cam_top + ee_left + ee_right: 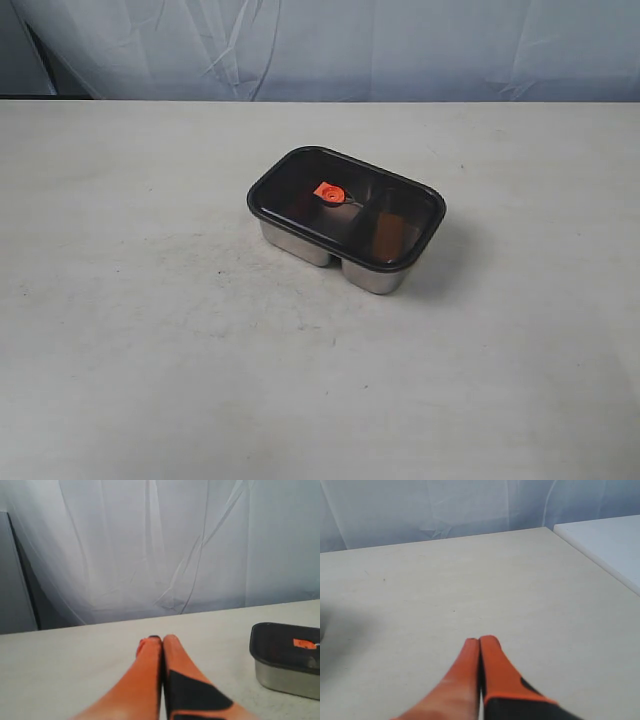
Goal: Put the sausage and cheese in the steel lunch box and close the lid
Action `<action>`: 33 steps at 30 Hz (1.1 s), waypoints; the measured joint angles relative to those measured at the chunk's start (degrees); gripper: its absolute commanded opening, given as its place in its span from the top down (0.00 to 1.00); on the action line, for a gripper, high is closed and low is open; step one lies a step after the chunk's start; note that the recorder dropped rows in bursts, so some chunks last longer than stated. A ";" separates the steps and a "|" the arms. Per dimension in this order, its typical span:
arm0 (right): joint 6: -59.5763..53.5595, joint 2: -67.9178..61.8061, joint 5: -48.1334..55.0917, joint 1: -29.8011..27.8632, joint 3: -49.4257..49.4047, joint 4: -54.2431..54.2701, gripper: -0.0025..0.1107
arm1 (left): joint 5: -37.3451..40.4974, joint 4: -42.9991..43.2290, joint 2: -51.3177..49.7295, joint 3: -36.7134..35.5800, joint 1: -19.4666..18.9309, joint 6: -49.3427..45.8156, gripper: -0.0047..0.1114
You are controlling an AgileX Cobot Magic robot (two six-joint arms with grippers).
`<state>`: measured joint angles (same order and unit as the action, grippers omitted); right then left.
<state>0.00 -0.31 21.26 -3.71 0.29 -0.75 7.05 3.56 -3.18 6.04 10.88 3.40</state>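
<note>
The steel lunch box stands near the middle of the table with the dark translucent lid seated on top, its orange valve showing. Through the lid I can make out a brownish piece of food, but not clearly whether it is the sausage or the cheese. In the left wrist view the steel lunch box and its lid appear at the edge, well apart from my left gripper, which is shut and empty. My right gripper is shut too, over bare table, holding nothing. Neither gripper shows in the exterior view.
A pale curtain hangs behind the table's far edge. A white surface adjoins the table in the right wrist view. The tabletop around the box is bare.
</note>
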 measured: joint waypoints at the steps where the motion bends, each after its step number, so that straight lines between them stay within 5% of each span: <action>1: 0.00 0.00 0.00 0.00 0.00 0.00 0.98 | 0.75 -0.74 0.79 -0.67 -0.78 -0.51 0.96; 10: 0.00 0.00 0.00 0.00 0.00 0.00 0.98 | 2.93 -3.89 2.79 -5.61 -9.83 -0.72 0.96; 33: 0.00 0.00 0.00 0.00 0.00 0.00 0.98 | 6.12 -5.17 2.88 -5.73 -10.41 -4.89 0.96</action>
<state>0.00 -0.31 21.26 -3.71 0.29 -0.75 13.17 -1.61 -0.30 0.30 0.47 -1.49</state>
